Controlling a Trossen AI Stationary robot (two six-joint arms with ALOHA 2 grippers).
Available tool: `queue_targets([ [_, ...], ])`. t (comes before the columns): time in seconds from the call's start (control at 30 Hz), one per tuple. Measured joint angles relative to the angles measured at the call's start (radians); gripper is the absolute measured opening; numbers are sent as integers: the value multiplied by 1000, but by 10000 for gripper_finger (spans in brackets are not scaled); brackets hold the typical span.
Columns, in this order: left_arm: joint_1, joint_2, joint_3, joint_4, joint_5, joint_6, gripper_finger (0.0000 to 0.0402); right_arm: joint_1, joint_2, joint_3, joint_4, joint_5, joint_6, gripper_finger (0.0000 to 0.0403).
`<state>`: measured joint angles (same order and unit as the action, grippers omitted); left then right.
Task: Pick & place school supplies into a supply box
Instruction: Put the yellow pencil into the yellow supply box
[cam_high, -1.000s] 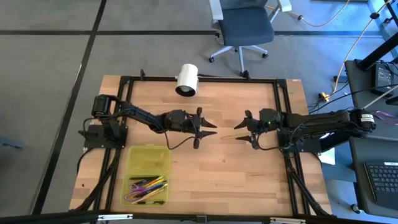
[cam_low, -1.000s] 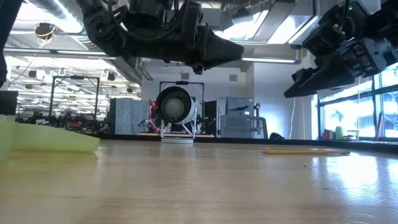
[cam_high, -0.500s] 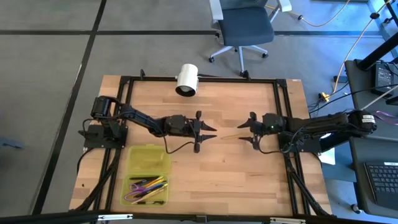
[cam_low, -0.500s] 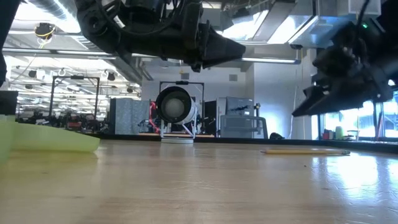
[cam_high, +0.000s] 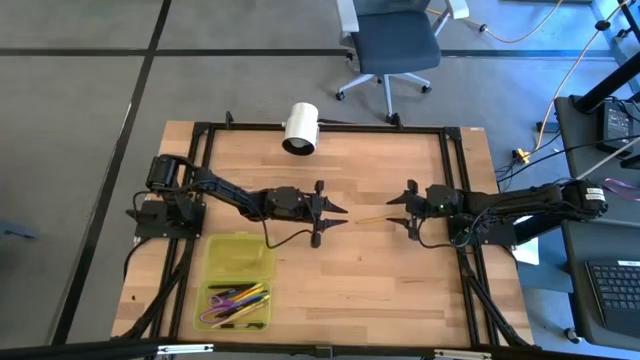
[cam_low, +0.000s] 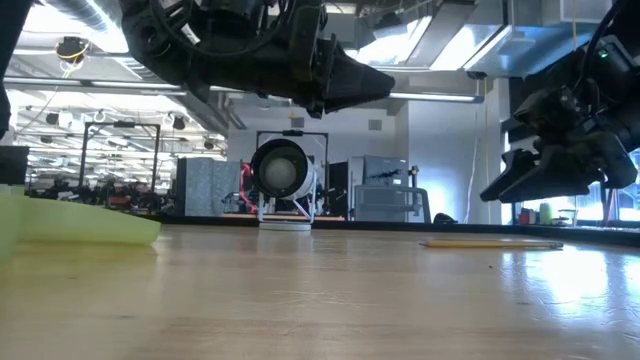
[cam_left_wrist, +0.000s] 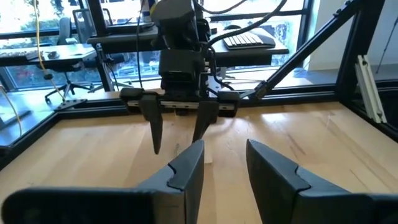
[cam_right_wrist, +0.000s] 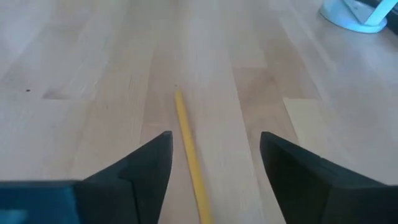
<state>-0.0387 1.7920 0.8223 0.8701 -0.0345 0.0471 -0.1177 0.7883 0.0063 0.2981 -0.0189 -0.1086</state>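
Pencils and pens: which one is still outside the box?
The yellow pencil lying alone mid-table, below and ahead of the fingers of the open right gripper. All the others lie in the box.

A single yellow pencil (cam_high: 372, 220) lies flat on the bare wooden surface (cam_high: 380, 280) near its middle, alone and well apart from the rest of the supplies. Seen close, the yellow pencil (cam_right_wrist: 189, 155) is thin and straight, running along the wood grain.

The supply box (cam_high: 238, 281), a shallow case of translucent yellow-green plastic, lies open near the front left corner of the surface. One half is bare. The other half holds a loose cluster of pens and pencils (cam_high: 240, 298) in yellow, blue, orange and black, with purple scissors (cam_high: 222, 295) lying among them.
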Motion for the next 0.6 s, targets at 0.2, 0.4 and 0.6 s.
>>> queue_targets([
  [0.2, 0, 44, 35, -4, 0, -60, 104, 0, 1, 0, -59, 0, 4, 243],
  [0.4, 5, 230, 276, -206, -9, -27, 108, 0, 1, 0, -53, 13, 22, 243],
  [0.6, 26, 305, 503, -640, -129, -16, 132, 0, 1, 0, -73, 11, 52, 243],
])
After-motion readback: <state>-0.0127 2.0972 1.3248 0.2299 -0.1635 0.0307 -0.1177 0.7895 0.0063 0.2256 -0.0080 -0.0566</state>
